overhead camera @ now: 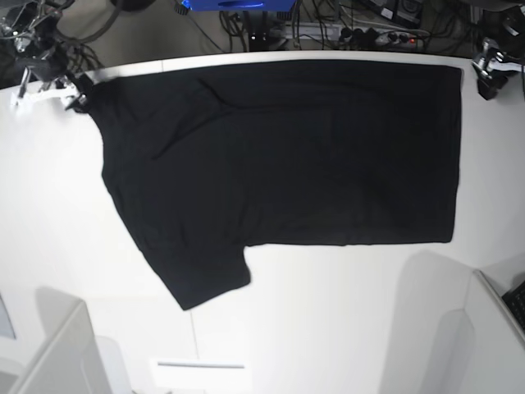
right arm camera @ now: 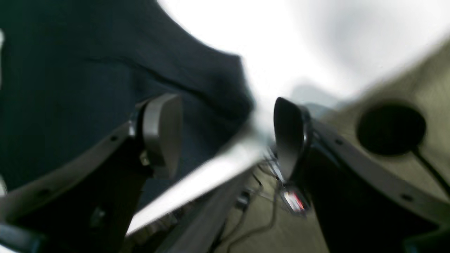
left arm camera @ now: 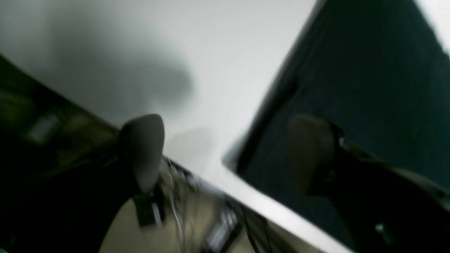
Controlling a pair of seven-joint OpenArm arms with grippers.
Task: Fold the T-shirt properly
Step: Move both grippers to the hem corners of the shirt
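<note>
Table (overhead camera: 344,320) white, nearly covered along its far half by T-shirt (overhead camera: 279,156).
T-shirt black, plain side up, its far side and sleeve folded in along the far table rim and one short sleeve jutting toward the near side, the first fold already made. Left gripper (left arm camera: 225,154) at the far corner by the straight hem, jaws parted, nothing between them, cloth edge just beside one pad. Right gripper (right arm camera: 225,137) at the opposite far corner near the sleeve, likewise released and empty, straddling the table edge.
</note>
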